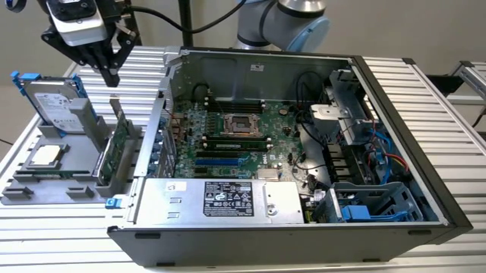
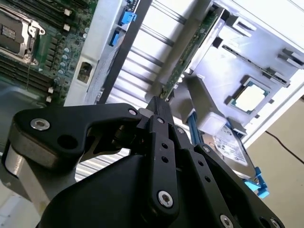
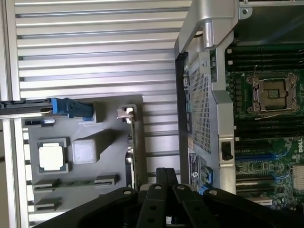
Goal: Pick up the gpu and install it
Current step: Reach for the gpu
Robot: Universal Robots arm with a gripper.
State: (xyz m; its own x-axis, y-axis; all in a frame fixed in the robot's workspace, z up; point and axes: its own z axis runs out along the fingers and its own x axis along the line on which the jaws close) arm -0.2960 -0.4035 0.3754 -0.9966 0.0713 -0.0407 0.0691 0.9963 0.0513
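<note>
Our black claw (image 1: 112,79), shut & empty, hangs over the thin green gpu card (image 1: 112,149); we'd prob ram its edge descending closed.

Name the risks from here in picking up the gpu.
1. The claw hangs shut above the gpu. Lowered like that, it would likely strike the card's top edge.
2. The gpu stands on edge in a slot of the gray holder, between the hard drive and the case wall. A skewed lift might scrape either one or jam the card in the slot.
</note>
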